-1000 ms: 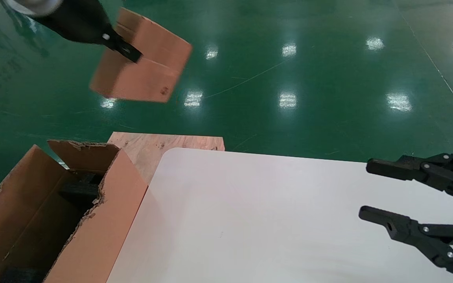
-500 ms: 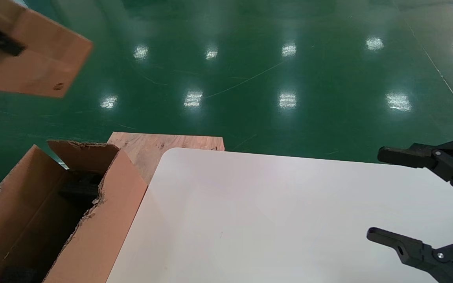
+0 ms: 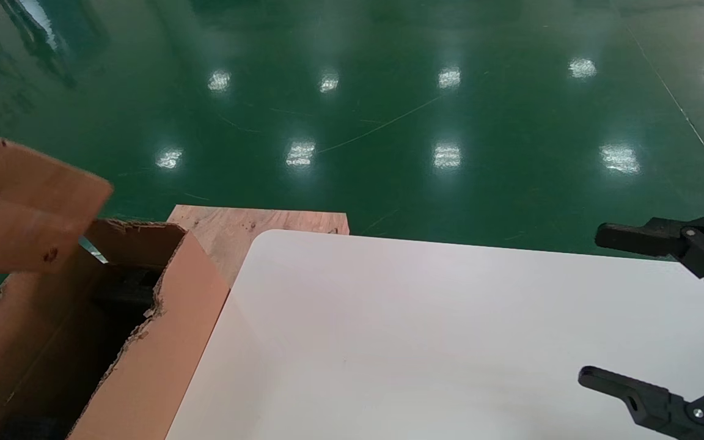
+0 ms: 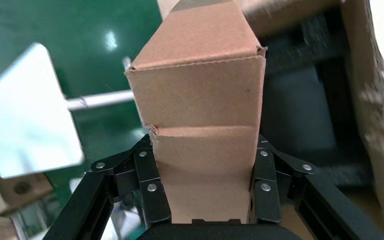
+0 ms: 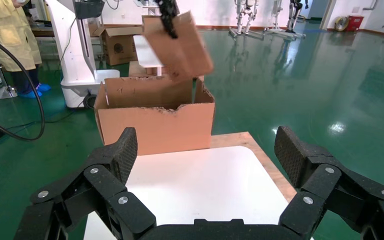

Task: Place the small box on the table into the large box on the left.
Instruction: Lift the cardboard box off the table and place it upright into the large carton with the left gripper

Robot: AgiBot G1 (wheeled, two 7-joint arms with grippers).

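Nearest the head camera, at lower right of the frame, the right gripper point(image 3: 645, 318) hangs idle over the large smooth white tabletop point(image 3: 425, 330), its black jaws spread wide with nothing between them.

At lower left stands the big brown corrugated carton with ragged, torn flap edges point(image 3: 150, 342), just beside the table's rounded corner; its dark interior holds black foam pieces point(image 4: 300, 105). These, together with the torn rim, are the likely obstructions to a clean drop.

At middle left, above the open mouth of that carton, the small plain brown cardboard box point(image 3: 28, 211) is carried tilted. The left gripper point(image 4: 205, 192) is clamped on it, one finger point(image 4: 152, 185) on each broad side near one end; in the head view the gripper is almost out of frame.

Handling, as a judgement: the small box looks light and fairly stiff, its smooth faces somewhat slippery and apt to dent under a hard squeeze. The hold across opposite sides seems sound.

Beyond the table corner lies a bare plywood board point(image 3: 230, 226), then the glossy green floor point(image 3: 388, 110).
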